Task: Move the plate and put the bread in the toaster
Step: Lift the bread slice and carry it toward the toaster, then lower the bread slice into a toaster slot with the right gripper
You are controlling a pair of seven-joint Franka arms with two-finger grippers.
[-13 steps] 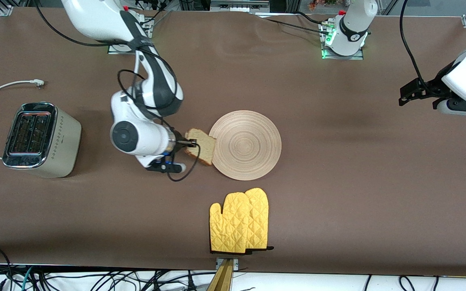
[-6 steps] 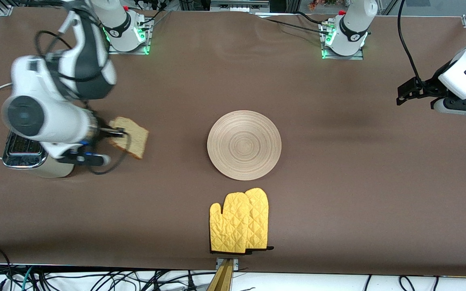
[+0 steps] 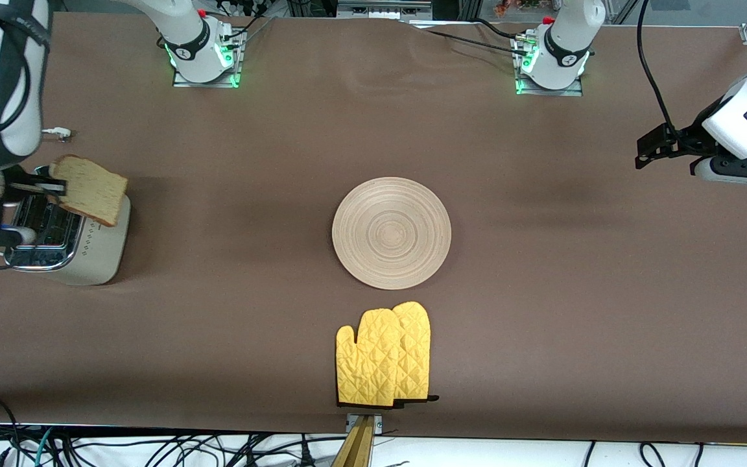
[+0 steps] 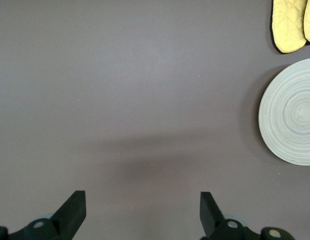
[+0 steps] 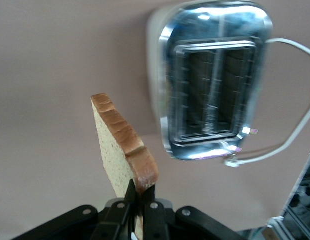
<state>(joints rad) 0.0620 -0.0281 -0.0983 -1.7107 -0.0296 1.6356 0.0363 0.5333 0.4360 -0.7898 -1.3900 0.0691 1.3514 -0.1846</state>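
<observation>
the right gripper [image 3: 56, 188], clamped on the bread slice [image 3: 91, 189], has just swung from the wooden plate [image 3: 391, 233] to above the toaster [image 3: 88, 253]; slotting comes next. the left gripper [image 3: 655, 150] waits, jaws wide.

You can't see all of the toaster [image 3: 69, 233]: the bread [image 3: 91, 189] and right arm cover parts of its chrome top. Your left wrist view crops the plate [image 4: 290, 120], and its edges cut the yellow mitts [image 4: 292, 22] beside the plate.
</observation>
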